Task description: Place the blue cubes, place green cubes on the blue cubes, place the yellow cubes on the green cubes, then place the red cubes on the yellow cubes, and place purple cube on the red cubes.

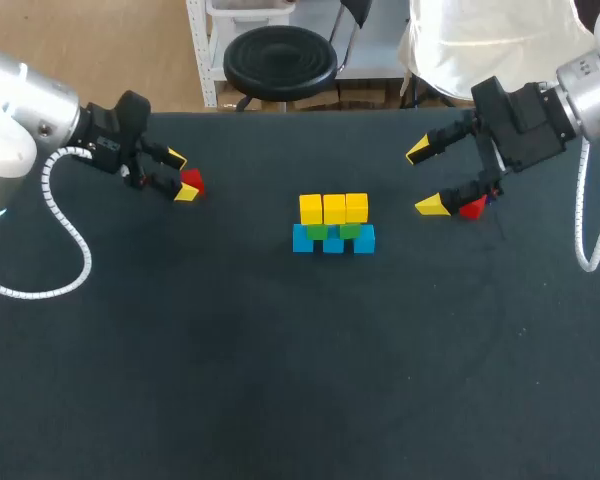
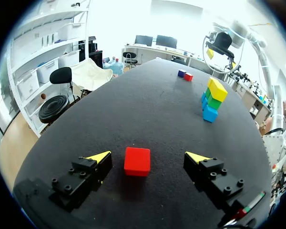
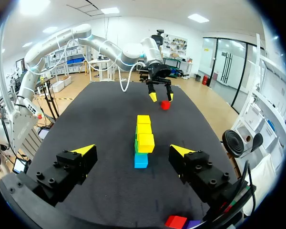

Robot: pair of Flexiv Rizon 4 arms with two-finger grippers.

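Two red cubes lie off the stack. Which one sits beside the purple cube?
The red cube by the right end effector, with the purple cube close beside it. The other red cube lies alone between the left end effector's open fingers.

Black matte table (image 1: pixel 280 380), even light
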